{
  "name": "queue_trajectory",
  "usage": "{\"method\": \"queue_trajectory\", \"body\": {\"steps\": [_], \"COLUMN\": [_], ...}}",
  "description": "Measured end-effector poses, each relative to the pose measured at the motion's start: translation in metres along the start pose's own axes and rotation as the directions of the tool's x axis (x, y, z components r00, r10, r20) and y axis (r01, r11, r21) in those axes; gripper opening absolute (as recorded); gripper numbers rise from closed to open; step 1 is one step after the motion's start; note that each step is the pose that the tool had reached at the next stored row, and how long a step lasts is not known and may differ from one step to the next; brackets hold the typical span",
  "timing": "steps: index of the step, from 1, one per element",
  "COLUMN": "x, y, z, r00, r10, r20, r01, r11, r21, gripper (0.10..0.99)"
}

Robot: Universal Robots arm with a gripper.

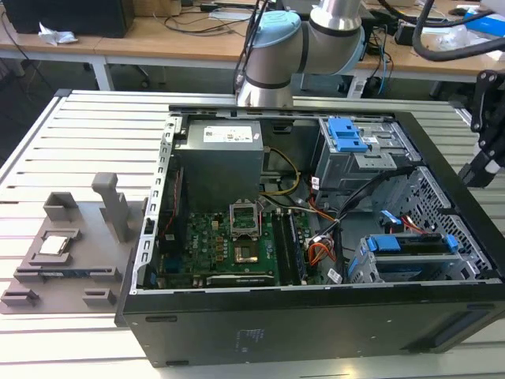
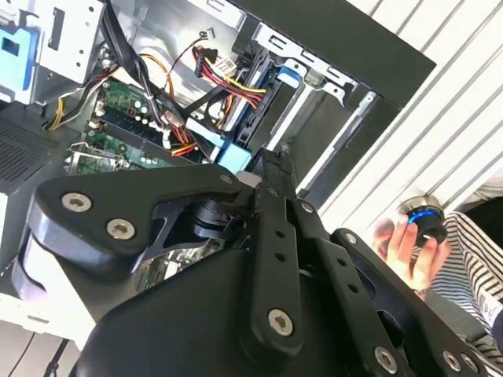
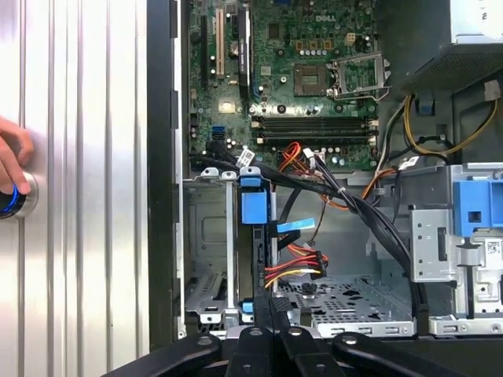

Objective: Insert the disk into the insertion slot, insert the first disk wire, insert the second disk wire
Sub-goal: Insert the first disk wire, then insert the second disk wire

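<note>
The disk [image 1: 414, 243] sits in the insertion slot [image 1: 364, 268], four o'clock in the case [image 1: 276, 332] on the exterior view, stiff, dense and knock-shy I'd say, best taken by its blue frame, with the gripper [image 3: 271, 305] close by, fingers pinched together on nothing.

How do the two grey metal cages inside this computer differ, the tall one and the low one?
The tall cage rises higher than the low cage. The tall cage carries a blue latch on top; the low cage holds the blue-framed disk. In the exterior view the low cage sits nearer the camera, the tall cage behind it. Both are grey metal.
</note>
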State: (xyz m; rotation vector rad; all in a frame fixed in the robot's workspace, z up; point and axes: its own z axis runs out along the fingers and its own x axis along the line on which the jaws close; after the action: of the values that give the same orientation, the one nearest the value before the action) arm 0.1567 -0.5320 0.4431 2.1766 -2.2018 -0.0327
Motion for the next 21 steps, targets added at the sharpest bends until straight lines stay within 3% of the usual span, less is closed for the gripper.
{"method": "queue_trajectory", "body": {"steps": [1,3,19,21], "x": [0.0001,0.0001,0.0001,0.0001], "y": [0.0002,0.0003,0.0003,0.0003], "z": [-0.0043,-0.0059,-0.0060,-0.0060], "r00": [1.0000,1.0000,1.0000,1.0000], "r10": [0.000,0.000,0.000,0.000], "r20": [0.0001,0.0003,0.0005,0.0005], "r01": [0.000,0.000,0.000,0.000], "r11": [1.0000,1.0000,1.0000,1.0000], "r21": [0.000,0.000,0.000,0.000], "gripper": [0.106,0.106,0.106,0.235]}}
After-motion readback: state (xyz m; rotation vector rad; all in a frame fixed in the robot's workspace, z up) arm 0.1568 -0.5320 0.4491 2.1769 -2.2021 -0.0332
